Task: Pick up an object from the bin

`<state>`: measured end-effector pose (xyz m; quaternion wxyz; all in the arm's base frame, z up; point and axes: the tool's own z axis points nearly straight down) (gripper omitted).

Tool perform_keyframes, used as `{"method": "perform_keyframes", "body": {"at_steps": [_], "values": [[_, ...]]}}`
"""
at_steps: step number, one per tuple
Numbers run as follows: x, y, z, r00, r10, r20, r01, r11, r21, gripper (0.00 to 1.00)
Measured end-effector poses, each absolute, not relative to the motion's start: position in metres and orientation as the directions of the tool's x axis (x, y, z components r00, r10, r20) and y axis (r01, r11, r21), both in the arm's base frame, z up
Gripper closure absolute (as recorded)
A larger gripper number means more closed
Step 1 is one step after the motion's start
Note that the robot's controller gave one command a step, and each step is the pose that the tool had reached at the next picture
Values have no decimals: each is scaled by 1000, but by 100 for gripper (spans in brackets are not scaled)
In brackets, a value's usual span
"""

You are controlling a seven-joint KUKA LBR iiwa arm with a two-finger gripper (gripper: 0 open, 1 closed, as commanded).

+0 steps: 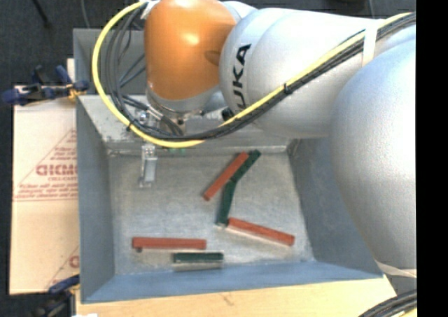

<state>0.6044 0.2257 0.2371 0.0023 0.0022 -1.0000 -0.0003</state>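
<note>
Camera view is showing me the gripper (147, 168) hanging over bare floor in the grey metal bin (94, 189), well to the left of the long dark green flat stick (234, 193), seemingly plastic, lying mid-bin. The jaws are looking pressed together, gripping nothing. An orange-red flat stick (225, 175) is lying across that green stick's upper end, so I am judging the lone red flat stick (169, 243), below and left of the green one, the easier target. I am planning on spreading the jaws first, aligning them across its narrow width, then descending squarely over its middle.
</note>
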Motion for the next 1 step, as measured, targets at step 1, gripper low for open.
{"method": "perform_keyframes", "body": {"at_steps": [1], "values": [[616,198,85,-993,120,4,120,993,-1,0]]}}
